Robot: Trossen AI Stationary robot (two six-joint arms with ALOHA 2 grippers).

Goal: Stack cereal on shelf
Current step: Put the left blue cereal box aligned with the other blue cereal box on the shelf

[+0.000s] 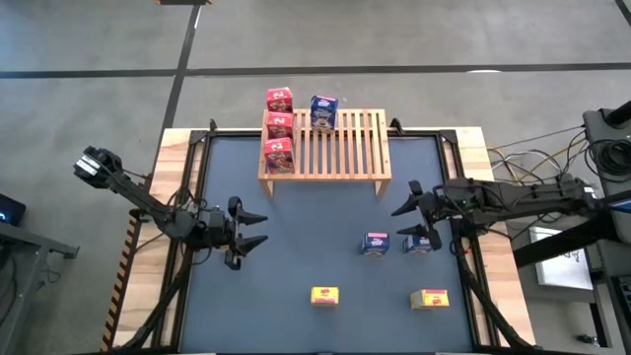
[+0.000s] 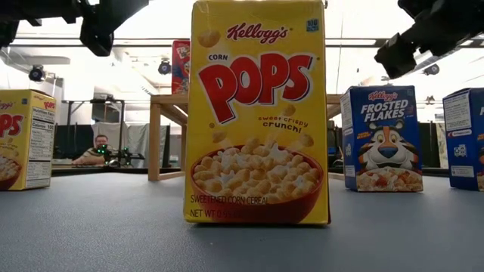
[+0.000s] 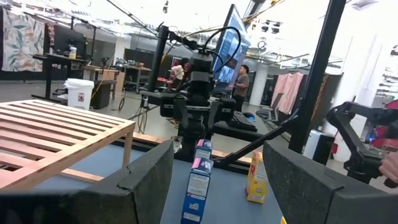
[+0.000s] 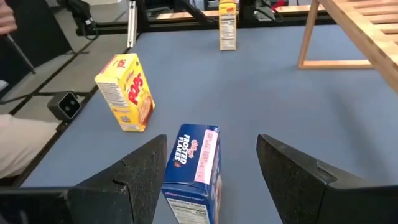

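The wooden slatted rack (image 1: 335,146) stands at the table's far side. Three red cereal boxes (image 1: 279,126) stand in a row on its left end, and one blue box (image 1: 323,111) stands beside them at its far edge. Two blue boxes (image 1: 375,244) (image 1: 419,242) and two yellow boxes (image 1: 324,295) (image 1: 430,299) stand on the table. Another yellow box shows at the left of the low view (image 2: 26,140). My right gripper (image 1: 407,222) is open above the right blue box (image 4: 193,168), with the near finger over its far edge and the other farther back. My left gripper (image 1: 254,230) is open and empty at the table's left.
The dark table mat (image 1: 296,217) has a black frame around it and wooden margins. Bare mat lies between the rack and the loose boxes. A small black camera cube (image 4: 65,106) sits near the front edge. People show beyond the table (image 3: 239,81), and a sleeve shows beside it (image 4: 18,155).
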